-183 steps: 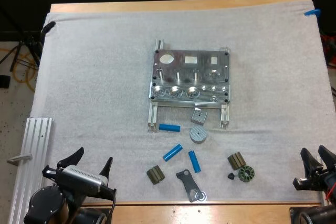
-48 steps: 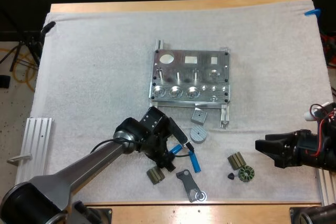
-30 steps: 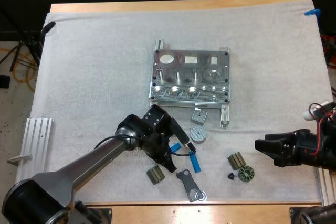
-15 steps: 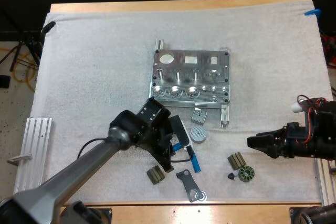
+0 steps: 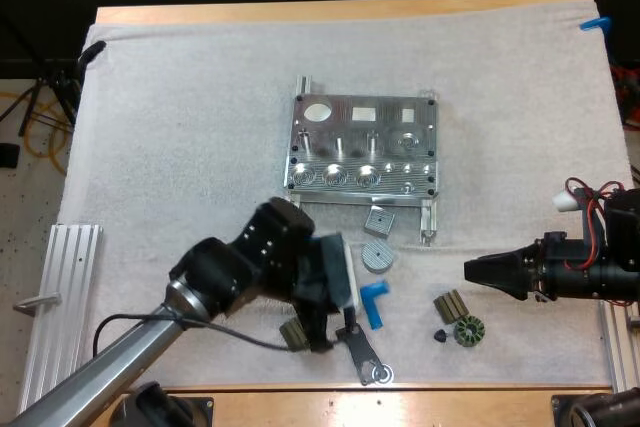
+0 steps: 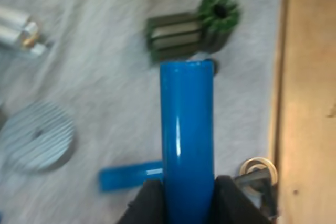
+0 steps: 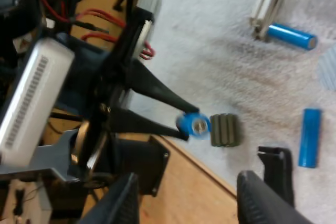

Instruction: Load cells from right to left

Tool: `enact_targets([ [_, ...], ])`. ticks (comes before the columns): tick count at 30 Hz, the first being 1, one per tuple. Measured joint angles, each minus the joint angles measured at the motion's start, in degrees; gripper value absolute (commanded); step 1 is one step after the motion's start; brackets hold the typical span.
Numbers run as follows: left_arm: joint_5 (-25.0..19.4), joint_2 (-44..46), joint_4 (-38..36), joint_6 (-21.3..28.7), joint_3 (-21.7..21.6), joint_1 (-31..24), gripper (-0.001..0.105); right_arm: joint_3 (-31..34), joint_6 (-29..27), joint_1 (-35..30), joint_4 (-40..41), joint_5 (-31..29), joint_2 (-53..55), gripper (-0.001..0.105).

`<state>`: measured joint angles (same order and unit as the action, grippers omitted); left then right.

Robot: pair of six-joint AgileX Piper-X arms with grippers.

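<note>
The left jaws are clamping a blue cylinder (image 6: 187,140) from both sides, its free end sticking out ahead of them above the white mat (image 5: 180,127). A second blue cylinder (image 6: 128,176) is lying just beneath them. The right jaws are standing wide apart, gripping nothing and pointing toward the left jaws. The metal fixture (image 5: 362,145) is sitting well beyond both.

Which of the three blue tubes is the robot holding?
The blue cylinder pinched in the left gripper, off the mat. The other two lie loose on it: one by the fixture's rail, one near the dark bracket.
</note>
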<state>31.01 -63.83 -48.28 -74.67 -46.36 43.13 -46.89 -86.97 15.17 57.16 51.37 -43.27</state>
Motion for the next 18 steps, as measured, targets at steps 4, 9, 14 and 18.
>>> enact_targets([
  [4, 0.2, 0.0, 2.2, 0.1, -0.1, 5.5, 0.000, 0.0, 1.6, 0.4, -0.1, 1.1, -0.8, 0.043],
  [9, -0.7, 0.0, 6.1, 0.1, -0.2, 10.4, 0.000, 0.0, 2.4, 4.5, -0.3, 2.0, -2.6, 0.043],
  [14, -4.9, 0.0, 6.5, -0.6, -0.2, 10.4, 0.000, 0.0, 2.5, 10.3, 1.8, 1.9, -4.6, 0.043],
  [18, -5.8, 0.0, 6.5, -0.8, -0.2, 10.4, 0.000, 0.0, 2.5, 14.6, 1.8, -1.9, -6.5, 0.043],
])
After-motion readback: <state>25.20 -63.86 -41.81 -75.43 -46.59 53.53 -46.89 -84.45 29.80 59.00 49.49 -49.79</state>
